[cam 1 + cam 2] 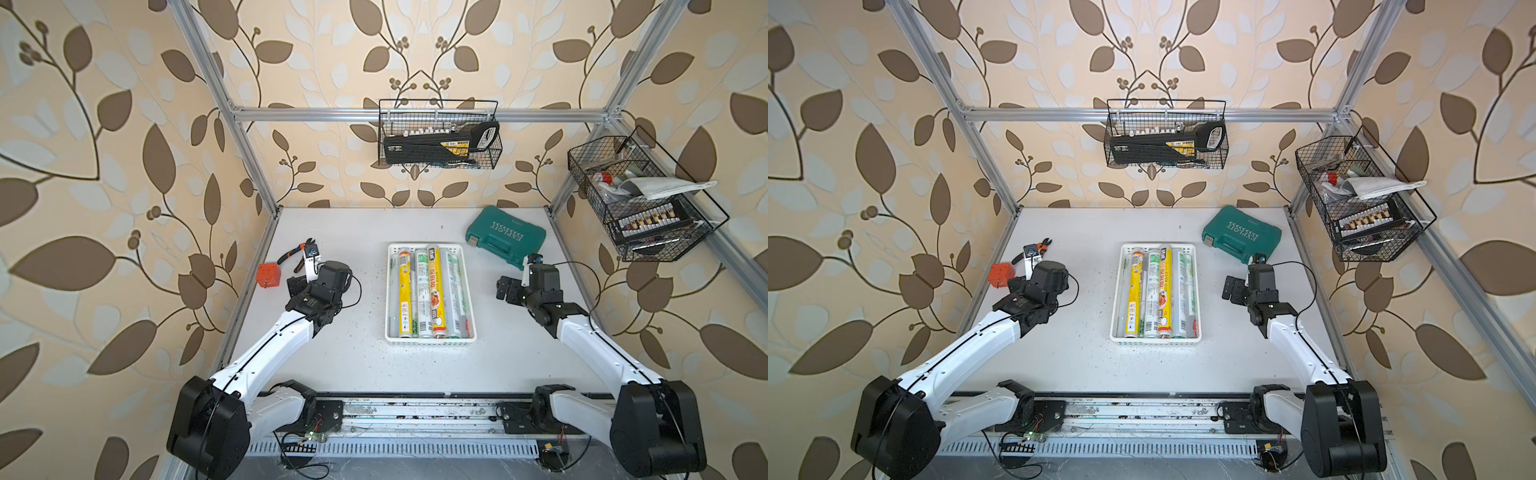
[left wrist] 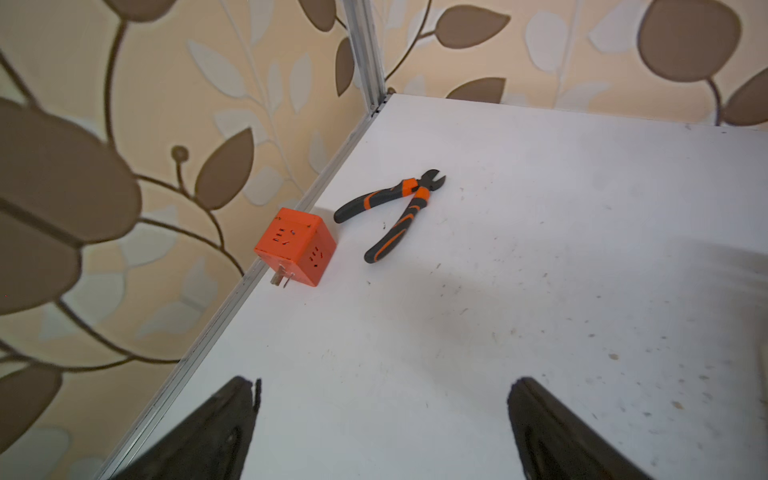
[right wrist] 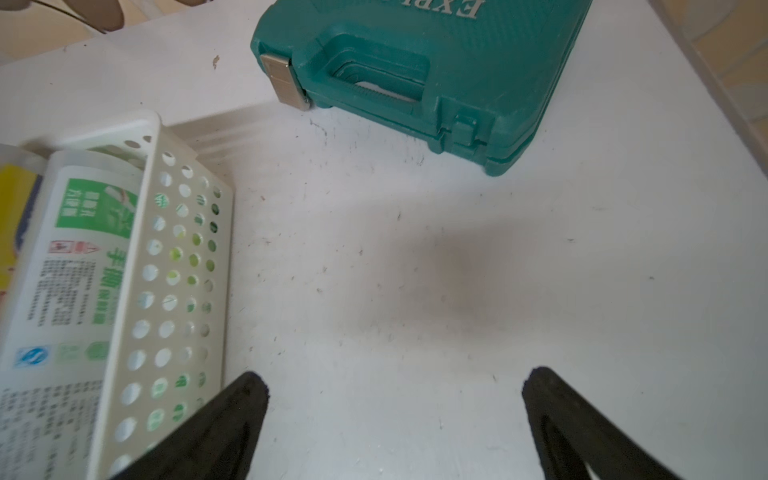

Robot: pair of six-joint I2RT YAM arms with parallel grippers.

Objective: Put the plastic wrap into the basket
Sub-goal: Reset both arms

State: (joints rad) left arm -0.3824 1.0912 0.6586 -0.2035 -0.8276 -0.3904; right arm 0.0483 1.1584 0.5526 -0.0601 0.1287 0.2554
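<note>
- White perforated plastic marks your target: the basket (image 1: pixel 430 341) (image 1: pixel 1156 341) sits mid-surface, its long side running 12 to 6 o'clock in both top views.
- The plastic wrap (image 1: pixel 434 291) (image 1: pixel 1165 291) lies inside it, the rolls packed side by side along its length. No roll shows loose on the surface (image 1: pixel 332 340).
- Your left gripper (image 2: pixel 384 386) hangs at 9 o'clock of the basket and well apart from it, jaws spread wide with nothing between them.
- Your right gripper (image 3: pixel 395 378) hangs at 3 o'clock, nearer the basket's side wall, equally wide and empty.
- Judging from this, the loading step looks finished. The next move asks only that you keep both arms clear of the basket and check that no roll was missed.
- Count: one basket and five or six rolls visible from above, two of them yellow-labelled. Any rolls underneath are hidden.
- Also here: one teal case (image 1: pixel 505 236) at 1 o'clock, one orange plug cube (image 2: pixel 296 247) and one pair of pliers (image 2: pixel 395 216) around 9 to 10 o'clock.
</note>
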